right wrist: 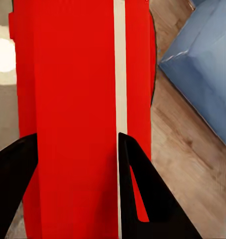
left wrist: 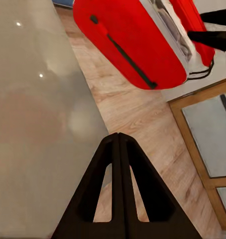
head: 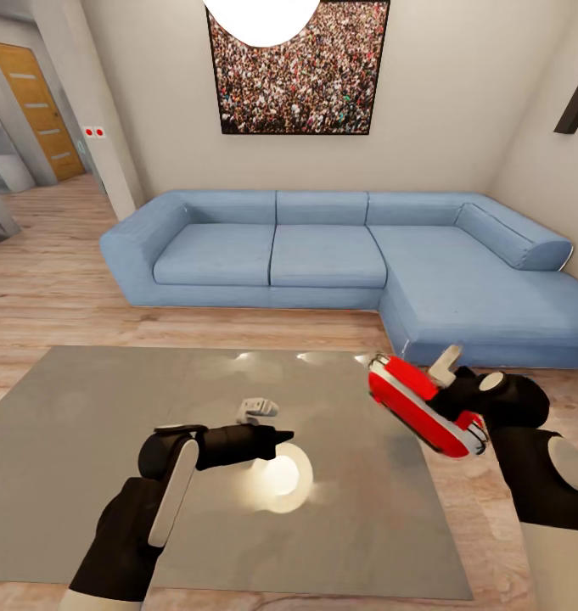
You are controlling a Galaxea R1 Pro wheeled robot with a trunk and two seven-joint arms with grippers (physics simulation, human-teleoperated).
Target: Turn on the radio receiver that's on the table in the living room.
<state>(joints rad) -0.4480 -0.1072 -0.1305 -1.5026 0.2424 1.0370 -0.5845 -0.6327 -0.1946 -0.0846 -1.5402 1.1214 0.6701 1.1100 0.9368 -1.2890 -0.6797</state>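
Red and white-banded, the radio receiver point(head: 423, 406) hanging tilted in the air over the coffee table point(head: 85, 441), above that table's sofa-side right corner, clear of the grey top. Right gripper point(right wrist: 75, 144) clamping the radio receiver, one black finger on each side of the red body, the white trim band running just beside one finger. Dial and speaker slits not showing from the head camera; only a red flank, a white edge and a pale tab sticking up past the black wrist. In the left wrist view, showing the radio's red underside with a dark slot, and a thin wire handle partly cut off at the frame edge. Left gripper point(head: 282, 438) hovering over the middle of the table, fingers pressed together into one point. Lamp glare point(head: 278, 479) lying on the table's glossy top under that gripper, washing out the surface there. Beyond the table, blue L-shaped sofa point(head: 339, 255) standing against the wall, crowd photo picture point(head: 297, 76) above it, top cropped and partly covered by a bright pendant lamp point(head: 261, 19).
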